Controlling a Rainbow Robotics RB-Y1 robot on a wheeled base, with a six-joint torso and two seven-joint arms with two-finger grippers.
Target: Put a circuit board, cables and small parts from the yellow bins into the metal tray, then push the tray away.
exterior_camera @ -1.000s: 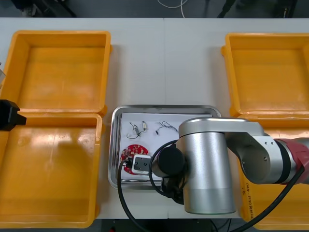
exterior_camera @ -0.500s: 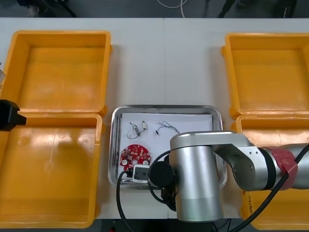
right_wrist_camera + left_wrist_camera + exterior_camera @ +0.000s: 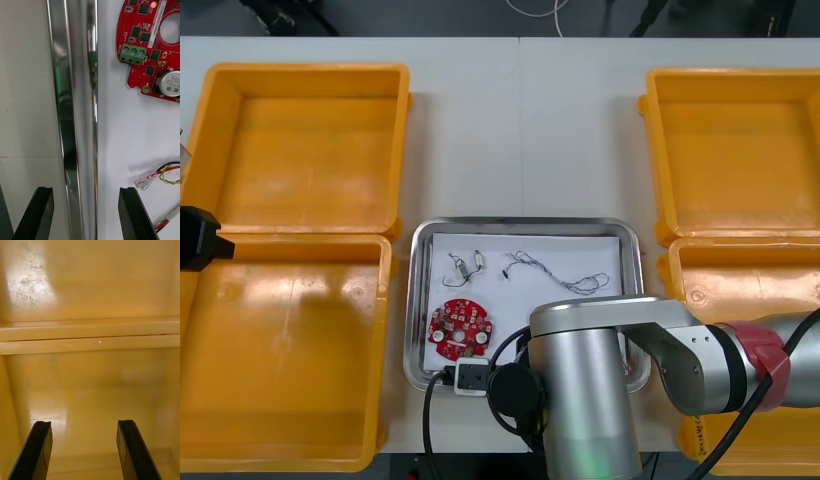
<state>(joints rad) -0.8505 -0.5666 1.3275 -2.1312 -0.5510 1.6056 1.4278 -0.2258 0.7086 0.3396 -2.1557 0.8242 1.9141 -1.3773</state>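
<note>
Front view: a light, flat table (image 3: 520, 130) spans the frame. Four rectangular yellow plastic bins rest on it: the upper-left bin (image 3: 305, 150), the lower-left bin (image 3: 280, 350), the upper-right bin (image 3: 735, 150) and the lower-right bin (image 3: 740, 285), part of which lies under the arm. The thick silver right arm (image 3: 585, 400) reaches in from the right edge and covers the lower right corner of the shiny rectangular metal tray (image 3: 520, 222). The tray is white inside and sits at lower centre, between the two lower bins. The black end of the left arm (image 3: 198, 238) shows at the middle of the left edge, over the seam between the two left bins.

In the right wrist view, the right gripper (image 3: 85, 191) has its black fingers spread wide and straddles the tray's rim (image 3: 71, 112). One finger is over the table outside, the other over the white inside. In the left wrist view, the left gripper (image 3: 84, 423) is also spread apart and holds nothing. It hangs over a bin floor (image 3: 90, 401), with two bin rims meeting beyond the fingers.

The round red circuit board (image 3: 459, 328) lies in the lower left of the tray, close to the rim. A thin looping cable (image 3: 555, 272) lies in the tray's upper right. A red and yellow twisted cable (image 3: 161, 176) ends just beside the inner finger. A small metal part (image 3: 465, 264) lies above the board.
</note>
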